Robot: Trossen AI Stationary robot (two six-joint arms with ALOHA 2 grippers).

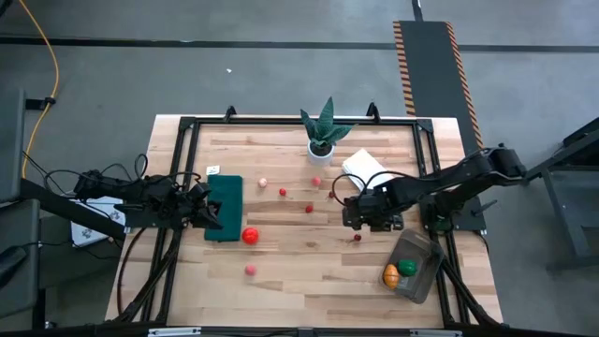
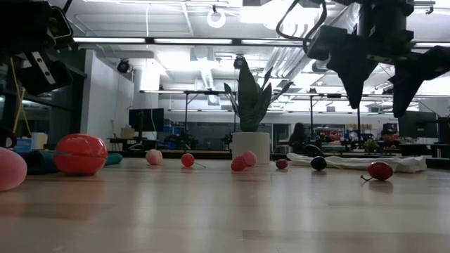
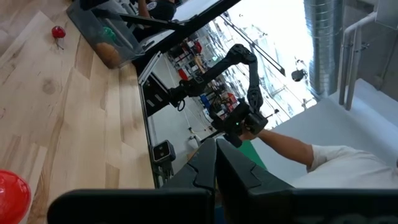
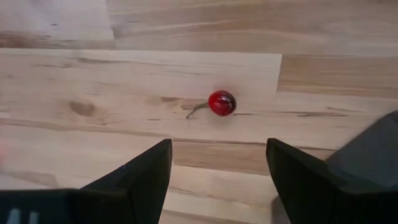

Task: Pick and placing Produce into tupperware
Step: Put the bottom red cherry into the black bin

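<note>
Right gripper (image 1: 367,223): hanging over the wooden table (image 1: 309,271) on its right half, fingers spread wide and holding nothing; in the right wrist view the two dark fingers (image 4: 140,174) are framing bare wood just short of a cherry.
Cherry (image 4: 221,102): a small dark red fruit with a thin stem, lying on the wood just beside the right gripper, on the side toward the near edge (image 1: 357,238); nothing is touching it.
Left gripper (image 1: 210,213): waiting at the table's left side over a dark green mat (image 1: 225,201), fingers (image 3: 214,168) pressed together and empty.
Tupperware (image 1: 416,265): sitting at the table's near right corner, turned at an angle, containing an orange fruit (image 1: 391,274) and a green one (image 1: 408,267).
Loose produce: a big red tomato (image 1: 250,236) is lying just beside the mat; a pink piece (image 1: 250,270) is sitting nearer the front edge; several small red and pink pieces are lying scattered across the middle, such as one at (image 1: 283,192).
Other things: a spiky green plant (image 1: 323,126) in a white pot is standing at the far edge, with a folded white cloth (image 1: 363,168) to its right.
Background: a person's arm in a white sleeve (image 3: 339,165) is showing beyond the table in the left wrist view.
</note>
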